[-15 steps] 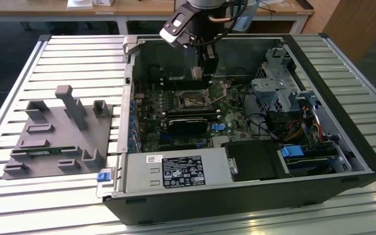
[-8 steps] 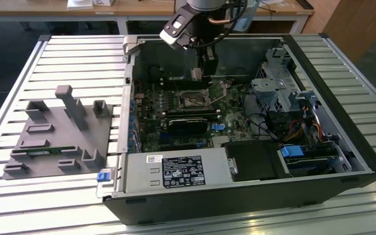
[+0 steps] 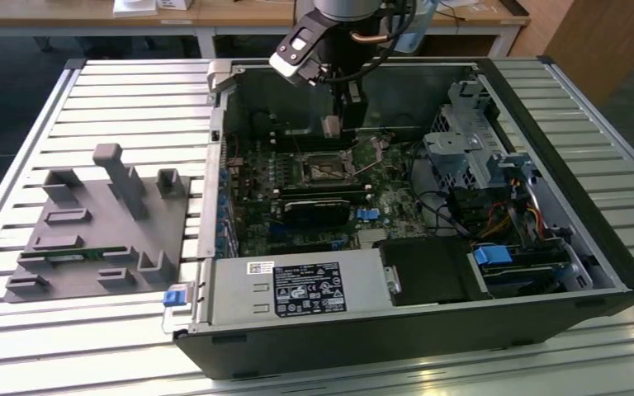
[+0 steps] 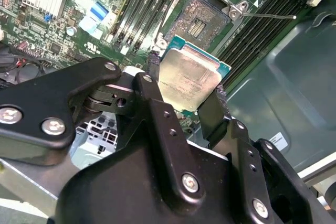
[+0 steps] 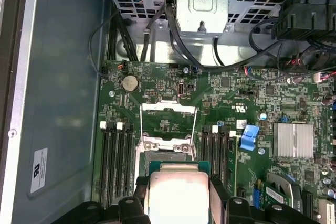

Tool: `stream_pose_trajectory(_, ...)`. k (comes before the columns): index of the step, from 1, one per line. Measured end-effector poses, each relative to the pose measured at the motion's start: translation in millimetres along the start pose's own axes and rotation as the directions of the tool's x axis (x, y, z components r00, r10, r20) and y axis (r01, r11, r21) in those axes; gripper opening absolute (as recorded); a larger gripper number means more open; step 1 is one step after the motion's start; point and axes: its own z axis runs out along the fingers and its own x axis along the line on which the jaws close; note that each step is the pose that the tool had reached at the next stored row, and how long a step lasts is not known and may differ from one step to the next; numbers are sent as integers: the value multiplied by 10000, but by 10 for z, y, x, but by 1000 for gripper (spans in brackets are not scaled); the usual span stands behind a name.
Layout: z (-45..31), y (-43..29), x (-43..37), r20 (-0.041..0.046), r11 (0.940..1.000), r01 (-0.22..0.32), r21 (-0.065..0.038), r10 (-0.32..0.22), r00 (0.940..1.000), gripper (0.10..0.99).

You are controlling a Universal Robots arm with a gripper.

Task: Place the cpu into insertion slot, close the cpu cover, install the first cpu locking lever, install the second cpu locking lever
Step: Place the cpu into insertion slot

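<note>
The gripper [image 4: 185,92] gripped the cpu [image 4: 190,74] by two opposite edges, a flat square chip with a pale silvery face and teal rim, above the bare slot [image 4: 202,19] at the exterior view's upper middle, the cover [image 5: 169,106] standing open.

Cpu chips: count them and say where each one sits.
1. The cpu is gripped by the gripper, hovering near the open insertion slot. Others could be hidden behind the arm.

1. We see bright, even light on the slatted worktop [image 3: 130,91], with white glare along its near edge.
2. Inside the computer case [image 3: 405,346] we find shadow.
3. The chip [image 5: 178,192] looks washed out.
</note>
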Motion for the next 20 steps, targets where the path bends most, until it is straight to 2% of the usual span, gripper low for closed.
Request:
stream_pose_trajectory(9,42,-4,1,3,10000,0,12,0,10000,541)
stream_pose_trajectory(20,228,-22,27,-28,9999,95,37,-95,10000,541)
